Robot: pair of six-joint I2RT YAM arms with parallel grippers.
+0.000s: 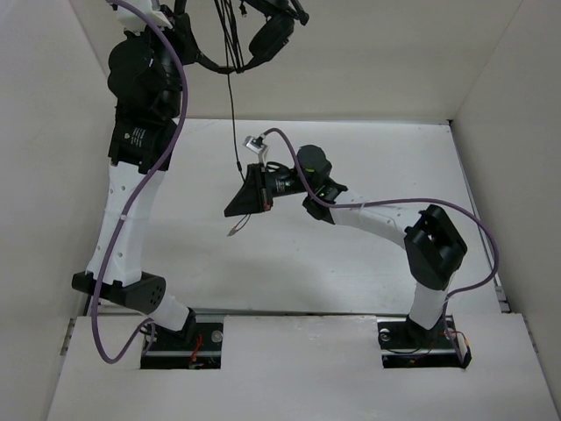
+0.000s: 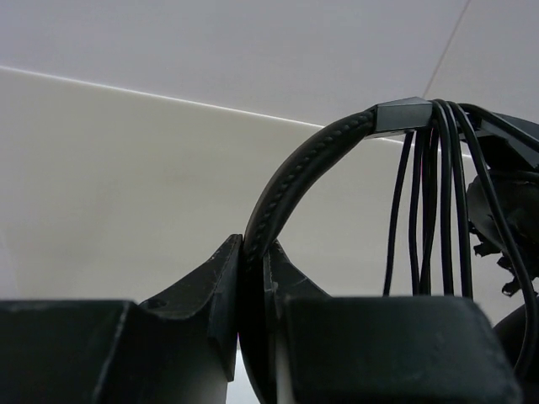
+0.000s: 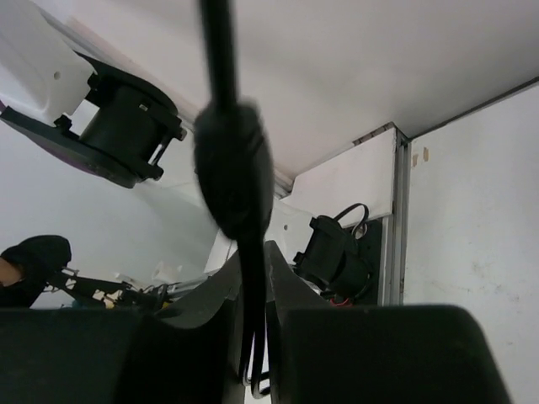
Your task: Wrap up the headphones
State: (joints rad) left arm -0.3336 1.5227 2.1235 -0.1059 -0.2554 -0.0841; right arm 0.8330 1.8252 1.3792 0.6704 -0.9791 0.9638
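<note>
The black headphones (image 1: pixel 263 39) hang high at the top of the overhead view, held up by my left gripper (image 1: pixel 188 48). In the left wrist view that gripper (image 2: pixel 255 252) is shut on the stitched headband (image 2: pixel 295 177), and several loops of cord (image 2: pixel 438 202) hang over the band beside an earcup (image 2: pixel 497 219). The thin cord (image 1: pixel 234 114) drops straight down to my right gripper (image 1: pixel 235 203), which is shut on it. In the right wrist view the cord (image 3: pixel 253 320) passes between the closed fingers, with a thicker blurred lump (image 3: pixel 232 168) just above them. The plug end (image 1: pixel 235 228) dangles below.
White walls (image 1: pixel 53 175) enclose the white table (image 1: pixel 368 263) on three sides. Purple arm cables (image 1: pixel 166 158) loop beside both arms. The right arm's base (image 1: pixel 421 338) and the left arm's base (image 1: pixel 180 342) sit at the near edge.
</note>
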